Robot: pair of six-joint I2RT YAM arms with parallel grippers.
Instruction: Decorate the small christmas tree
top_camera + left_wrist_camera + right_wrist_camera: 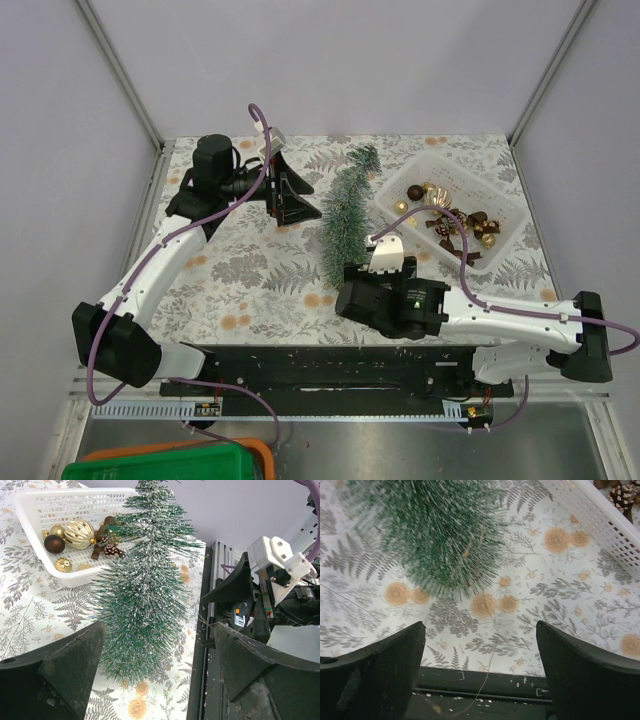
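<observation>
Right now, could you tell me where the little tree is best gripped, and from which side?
The tree appears to stand upright with its tip up and its bushy wide end by the open right gripper. No base shows. It is probably best gripped across its slimmer middle, from the side, jaws either side of its length.

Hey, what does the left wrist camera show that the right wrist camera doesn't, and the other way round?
Only the left wrist view: almost the full length of the small christmas tree, gold and brown baubles in the white basket, and the open left claw.
Only the right wrist view: the open right claw and a blurred close-up of the tree's lower bristles.
Both: the tree, part of the basket, and the fern-print tablecloth.
</observation>
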